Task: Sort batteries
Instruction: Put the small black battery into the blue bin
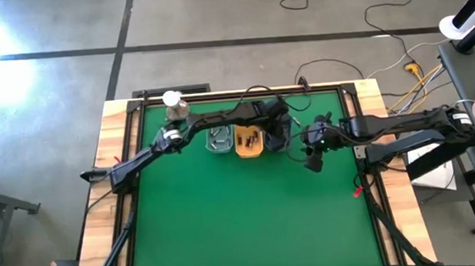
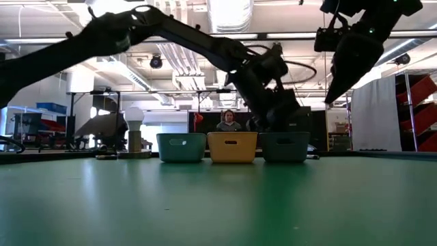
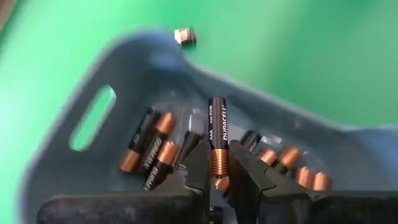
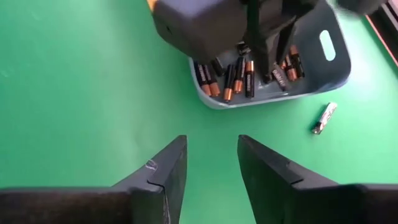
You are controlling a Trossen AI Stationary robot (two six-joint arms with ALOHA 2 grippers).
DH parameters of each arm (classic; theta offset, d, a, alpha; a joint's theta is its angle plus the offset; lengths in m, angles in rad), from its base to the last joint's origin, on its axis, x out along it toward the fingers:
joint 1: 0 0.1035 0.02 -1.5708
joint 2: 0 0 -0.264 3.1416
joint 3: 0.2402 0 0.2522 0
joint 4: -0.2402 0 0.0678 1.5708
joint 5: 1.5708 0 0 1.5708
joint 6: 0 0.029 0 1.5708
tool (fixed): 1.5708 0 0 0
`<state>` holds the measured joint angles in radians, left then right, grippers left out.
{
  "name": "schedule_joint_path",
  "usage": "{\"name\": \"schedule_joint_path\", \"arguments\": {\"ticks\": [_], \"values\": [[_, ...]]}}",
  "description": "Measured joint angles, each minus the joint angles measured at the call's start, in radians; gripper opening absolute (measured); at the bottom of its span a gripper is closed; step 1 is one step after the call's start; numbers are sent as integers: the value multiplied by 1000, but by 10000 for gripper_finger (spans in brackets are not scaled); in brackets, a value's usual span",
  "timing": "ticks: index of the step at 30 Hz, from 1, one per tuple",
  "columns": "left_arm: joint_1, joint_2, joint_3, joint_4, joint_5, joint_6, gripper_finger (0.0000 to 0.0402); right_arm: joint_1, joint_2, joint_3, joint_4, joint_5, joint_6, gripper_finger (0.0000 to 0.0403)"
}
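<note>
Left gripper (image 3: 219,180) is clamped on one battery (image 3: 217,140), black w/ copper end, label reads "DURACELL"; it's held over the dark grey tray (image 3: 74,106), pointing across it. In that tray lie more batteries (image 3: 149,149), same black/copper type, print too blurred to read. One loose battery (image 4: 324,118) lies on the green mat (image 4: 74,93) just outside the grey tray. Right gripper (image 4: 211,165) hangs above the mat near the tray, fingers apart, nothing btwn them. Beside the grey tray: yellow tray (image 1: 249,140), then teal tray (image 1: 218,139).
</note>
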<state>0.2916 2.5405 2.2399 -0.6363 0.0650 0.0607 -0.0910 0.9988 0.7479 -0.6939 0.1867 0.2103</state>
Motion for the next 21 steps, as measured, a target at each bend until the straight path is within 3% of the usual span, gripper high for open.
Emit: {"name": "schedule_joint_path", "arguments": {"ticks": [4,13,21], "values": [[0,71,118,-117,-5,4,22,22,-22,0,-15,1,17,129],[2,48,69,-115,-12,0,26,34,-62,0,-17,49,17,136],[0,48,69,-115,4,12,61,34,-55,0,-22,52,17,152]]}}
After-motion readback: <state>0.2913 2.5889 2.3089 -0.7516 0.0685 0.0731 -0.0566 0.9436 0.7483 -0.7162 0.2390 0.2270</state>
